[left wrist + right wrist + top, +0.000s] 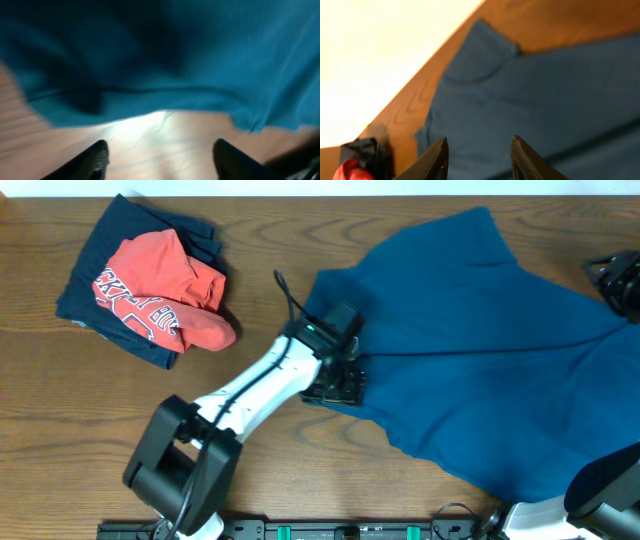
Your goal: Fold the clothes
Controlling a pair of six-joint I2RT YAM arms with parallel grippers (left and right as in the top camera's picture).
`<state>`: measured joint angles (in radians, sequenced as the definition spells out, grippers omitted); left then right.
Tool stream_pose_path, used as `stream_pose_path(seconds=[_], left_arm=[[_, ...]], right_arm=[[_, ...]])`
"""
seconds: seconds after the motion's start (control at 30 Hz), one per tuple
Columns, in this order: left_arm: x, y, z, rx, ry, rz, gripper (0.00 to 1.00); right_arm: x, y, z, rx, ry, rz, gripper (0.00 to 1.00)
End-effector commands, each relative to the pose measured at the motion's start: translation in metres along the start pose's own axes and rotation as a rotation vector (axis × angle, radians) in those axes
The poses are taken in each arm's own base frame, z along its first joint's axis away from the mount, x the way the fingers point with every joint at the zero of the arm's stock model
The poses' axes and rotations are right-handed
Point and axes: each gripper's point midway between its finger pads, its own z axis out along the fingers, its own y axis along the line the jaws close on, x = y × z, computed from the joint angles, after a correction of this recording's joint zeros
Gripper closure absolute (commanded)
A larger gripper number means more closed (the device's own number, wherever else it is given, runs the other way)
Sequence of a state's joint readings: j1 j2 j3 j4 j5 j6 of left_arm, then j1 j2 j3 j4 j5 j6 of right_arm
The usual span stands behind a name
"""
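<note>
From overhead, the blue T-shirt (480, 350) lies spread and rumpled on the table (290, 230). My left gripper (340, 388) sits at its left edge. The red tee (160, 295) rests on the navy garment (95, 285), well left of the shirt.

The left wrist view is blurred. My fingers (95, 160) stand wide, with bare wood between them and the shirt's hem just ahead.

In the right wrist view, my right gripper (477, 160) hangs over the shirt, jaws partly spread and holding nothing.

The left arm (255, 385) reaches forward and low, the left pincer (160, 152) spread wide; the right pincer (478, 150) hangs with fingers partly parted.
</note>
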<state>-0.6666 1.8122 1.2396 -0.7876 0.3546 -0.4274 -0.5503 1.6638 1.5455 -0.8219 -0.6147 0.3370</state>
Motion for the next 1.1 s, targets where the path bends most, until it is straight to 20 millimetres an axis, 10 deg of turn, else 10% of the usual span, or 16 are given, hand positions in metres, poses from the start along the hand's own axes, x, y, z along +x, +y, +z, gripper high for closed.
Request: stream_pose_path(seconds=[0.0,0.27,0.43,0.73,1.07], left_arm=[[0.004,0.004,0.023,-0.034,0.013,-0.183,0.27],[0.003,0.013,0.061,-0.065,0.051,-0.343,0.28],[0.012,0.013,0.063,-0.061,0.101,-0.358,0.94],[0.034,0.016,0.011,-0.103,0.164,-0.384,0.94],[-0.033,-0.033,-0.023,0.128,-0.128,-0.310,0.94]], right_arm=[[0.014,0.010,0.005,-0.015,0.052,0.001,0.60],[0.037,0.012,0.008,-0.005,0.135,-0.051,0.57],[0.040,0.004,0.007,0.040,0.144,-0.047,0.57],[0.040,-0.002,0.007,0.068,0.144,-0.057,0.56],[0.037,-0.007,0.007,0.100,0.131,-0.062,0.53]])
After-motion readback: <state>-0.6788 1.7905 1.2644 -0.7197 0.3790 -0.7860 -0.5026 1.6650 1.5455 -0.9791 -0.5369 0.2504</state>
